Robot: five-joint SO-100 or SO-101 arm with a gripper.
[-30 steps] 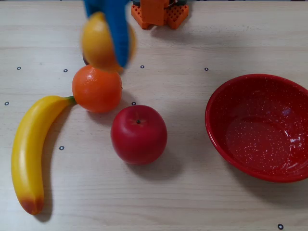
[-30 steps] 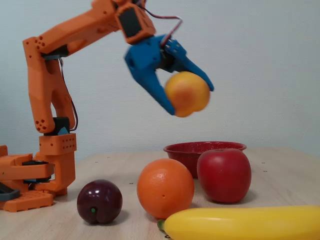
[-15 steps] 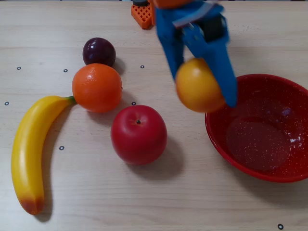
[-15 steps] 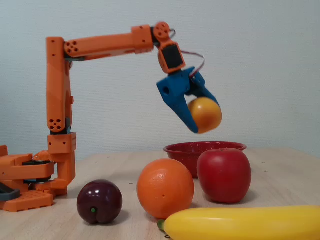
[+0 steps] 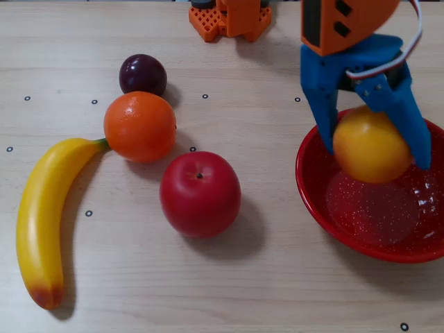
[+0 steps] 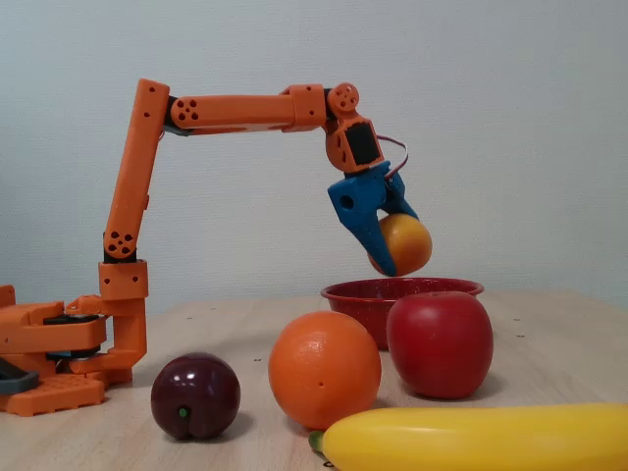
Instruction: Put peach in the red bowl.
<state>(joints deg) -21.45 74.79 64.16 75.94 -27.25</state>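
Note:
The peach (image 5: 371, 144) is a smooth yellow-orange ball held between the blue fingers of my gripper (image 5: 374, 156). The gripper is shut on it and holds it in the air just above the red bowl (image 5: 316, 187), a wide glossy red bowl with white speckles at the right of the table. In a fixed view from the side the peach (image 6: 404, 243) hangs a little above the bowl's rim (image 6: 363, 290), in the gripper (image 6: 389, 257), apart from the bowl. The bowl's inside looks empty.
A red apple (image 5: 200, 193), a deep-orange fruit (image 5: 139, 126), a dark purple plum (image 5: 143, 74) and a yellow banana (image 5: 43, 215) lie to the left of the bowl. The orange arm base (image 5: 229, 19) stands at the back edge.

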